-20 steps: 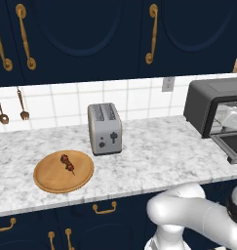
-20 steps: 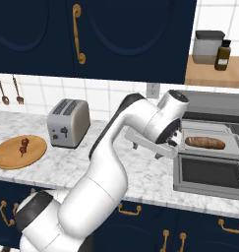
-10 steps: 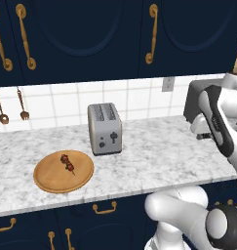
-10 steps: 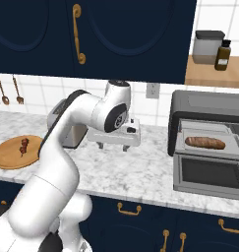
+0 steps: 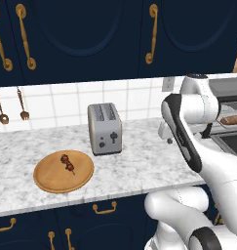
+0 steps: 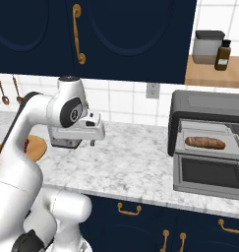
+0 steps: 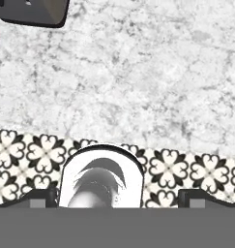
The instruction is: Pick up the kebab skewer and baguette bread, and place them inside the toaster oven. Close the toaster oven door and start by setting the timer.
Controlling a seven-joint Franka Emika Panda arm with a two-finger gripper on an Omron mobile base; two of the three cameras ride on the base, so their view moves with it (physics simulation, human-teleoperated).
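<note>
The gripper (image 6: 74, 143) hangs over bare marble counter (image 6: 135, 167) with its two fingers spread wide and nothing between them. The kebab skewer (image 5: 68, 163) lies on the round wooden plate (image 5: 51, 179), off to the gripper's left past the silver toaster (image 5: 104, 128), so the hand has a long way to go. That toaster stands close to the path, and I think a low sweep could bump it. The skewer is thin and small, so the fingers could shut beside it, or push it so it rolls off the plate. To the gripper's right, well apart, is the toaster oven (image 6: 209, 106) with the toaster oven door (image 6: 209, 173) dropped open. The baguette bread (image 6: 204, 142) already lies inside on the tray (image 6: 181, 145), so that part looks done. When the skewer comes over, it could knock the open door or shove the bread back. The plate holds just the skewer, and the oven holds just the bread
</note>
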